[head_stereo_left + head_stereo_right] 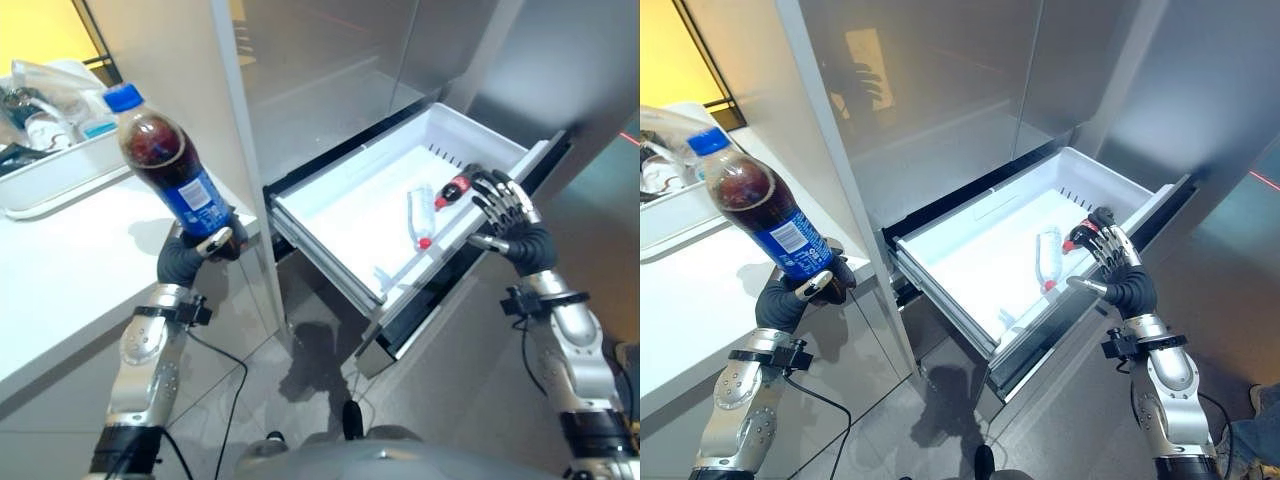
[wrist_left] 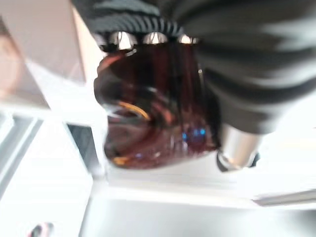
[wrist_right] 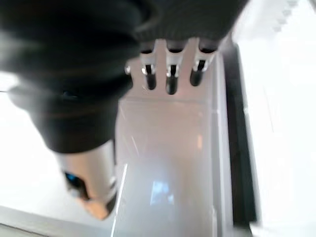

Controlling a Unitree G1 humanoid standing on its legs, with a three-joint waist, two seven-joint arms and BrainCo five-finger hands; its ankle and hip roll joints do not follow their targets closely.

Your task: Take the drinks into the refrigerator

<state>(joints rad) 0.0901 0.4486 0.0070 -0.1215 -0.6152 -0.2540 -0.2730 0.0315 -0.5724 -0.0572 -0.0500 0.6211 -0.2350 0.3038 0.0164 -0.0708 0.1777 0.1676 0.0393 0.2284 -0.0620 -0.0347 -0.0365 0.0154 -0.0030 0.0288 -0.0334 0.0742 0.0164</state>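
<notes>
1. Head views: bright, even indoor light, sharp overall. The white drawer (image 1: pixel 350 215) is close to overexposed.
2. The steel refrigerator door (image 1: pixel 940 100) carries soft reflections and a warm yellow patch in the right eye view.
3. A dark, soft-edged shadow lies on the floor (image 1: pixel 310 365) below the drawer; a fainter one lies on the tabletop (image 1: pixel 60 280) under the left hand (image 1: pixel 200 248).
4. Wide-angle bend: vertical edges lean outward toward the frame borders.
5. Left wrist view: heavy blur, with orange and blue glints on the cola bottle (image 2: pixel 153 108).
6. Right wrist view: blurred, background blown out white, fingers (image 3: pixel 170 74) soft.
</notes>
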